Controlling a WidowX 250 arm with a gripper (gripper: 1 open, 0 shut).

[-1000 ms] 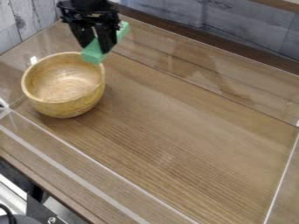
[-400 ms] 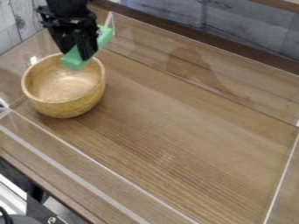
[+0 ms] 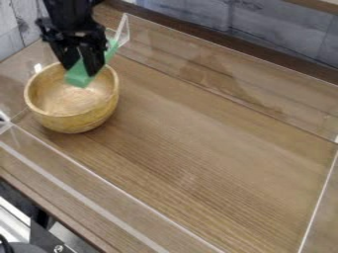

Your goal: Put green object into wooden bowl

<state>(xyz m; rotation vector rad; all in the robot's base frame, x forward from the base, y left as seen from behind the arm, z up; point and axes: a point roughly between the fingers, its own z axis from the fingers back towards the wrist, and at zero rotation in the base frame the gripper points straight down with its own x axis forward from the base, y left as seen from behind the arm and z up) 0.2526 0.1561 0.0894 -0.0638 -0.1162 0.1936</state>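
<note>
A bright green block (image 3: 87, 71) hangs tilted between the dark fingers of my gripper (image 3: 82, 61), which is shut on it. The block's lower end sits just over the far rim of the pale wooden bowl (image 3: 69, 107), at the left of the table. Whether the block touches the rim I cannot tell. The bowl's inside shows nothing in it.
Clear acrylic walls (image 3: 172, 219) ring the wooden tabletop (image 3: 211, 138) on all sides. A grey plank wall (image 3: 264, 30) runs behind the table. The table's front edge drops off at the lower left.
My gripper has carried the green block left and down, from beyond the bowl's far right rim to over the bowl's far rim.
</note>
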